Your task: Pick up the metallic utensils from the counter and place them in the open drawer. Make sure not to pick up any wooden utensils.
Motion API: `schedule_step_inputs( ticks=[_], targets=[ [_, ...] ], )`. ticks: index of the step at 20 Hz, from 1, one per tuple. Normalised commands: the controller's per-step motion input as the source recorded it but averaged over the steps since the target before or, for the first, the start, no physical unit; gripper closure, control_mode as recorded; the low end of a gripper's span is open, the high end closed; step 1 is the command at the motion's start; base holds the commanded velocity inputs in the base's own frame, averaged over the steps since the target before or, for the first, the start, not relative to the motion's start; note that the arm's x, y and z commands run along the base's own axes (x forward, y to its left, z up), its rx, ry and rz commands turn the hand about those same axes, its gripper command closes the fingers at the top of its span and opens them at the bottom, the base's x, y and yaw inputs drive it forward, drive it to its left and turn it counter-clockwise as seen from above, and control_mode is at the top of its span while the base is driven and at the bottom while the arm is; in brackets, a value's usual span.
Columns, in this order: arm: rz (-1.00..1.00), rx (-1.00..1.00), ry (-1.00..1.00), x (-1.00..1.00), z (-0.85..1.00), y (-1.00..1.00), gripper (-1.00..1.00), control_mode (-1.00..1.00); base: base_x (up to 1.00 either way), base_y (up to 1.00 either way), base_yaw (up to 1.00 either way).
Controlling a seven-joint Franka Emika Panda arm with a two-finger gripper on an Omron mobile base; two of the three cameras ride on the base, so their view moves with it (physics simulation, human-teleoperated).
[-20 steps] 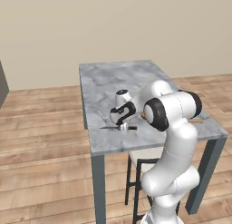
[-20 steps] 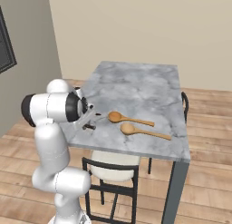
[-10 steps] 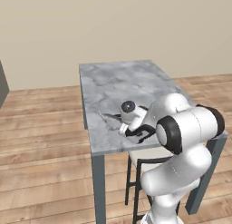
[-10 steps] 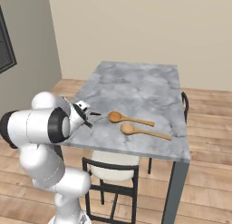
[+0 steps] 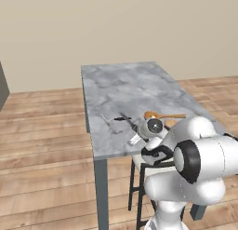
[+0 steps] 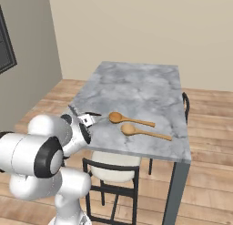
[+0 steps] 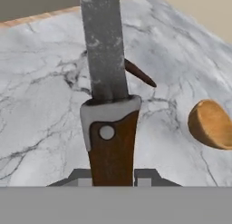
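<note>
My gripper (image 7: 113,178) is shut on the dark brown handle of a metallic knife (image 7: 108,105), whose silver blade points away over the marble counter (image 7: 41,105). Behind the blade lies a second metallic utensil (image 7: 139,75), its dark handle showing to the blade's right. The gripper (image 5: 135,139) hovers over the counter's (image 5: 130,84) near edge, also seen from the other side as the gripper (image 6: 86,120). Two wooden spoons (image 6: 129,120) (image 6: 145,132) lie to its right. The open drawer is out of view.
The bowl of a wooden spoon (image 7: 210,124) lies close on the right in the hand view. A black chair with a white seat (image 6: 111,167) is tucked under the counter's near edge. A grey wall with a dark frame on it stands at the far left. Wooden floor surrounds the table.
The arm has folded lower and closer to the cameras, and the gripper has drawn back toward the counter's near edge with the knife in it.
</note>
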Motion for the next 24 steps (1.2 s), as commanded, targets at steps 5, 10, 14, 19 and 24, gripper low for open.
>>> schedule_step_inputs(
  ticks=[5,10,14,19,24],
  targets=[
    [-0.19,0.29,0.27,-0.11,0.97,-0.17,1.00,-1.00,0.00,0.00,0.00],
    [-0.22,0.04,0.02,-0.10,0.98,-0.12,1.00,-1.00,0.00,0.00,0.00],
    [-0.27,0.00,0.11,-0.07,0.98,-0.09,1.00,-1.00,0.00,0.00,0.00],
    [-0.28,0.00,0.16,-0.12,0.80,-0.06,1.00,-1.00,0.00,0.00,0.00],
    [-0.19,0.01,0.12,-0.46,0.40,-0.14,1.00,-1.00,0.00,0.00,0.00]
  ],
)
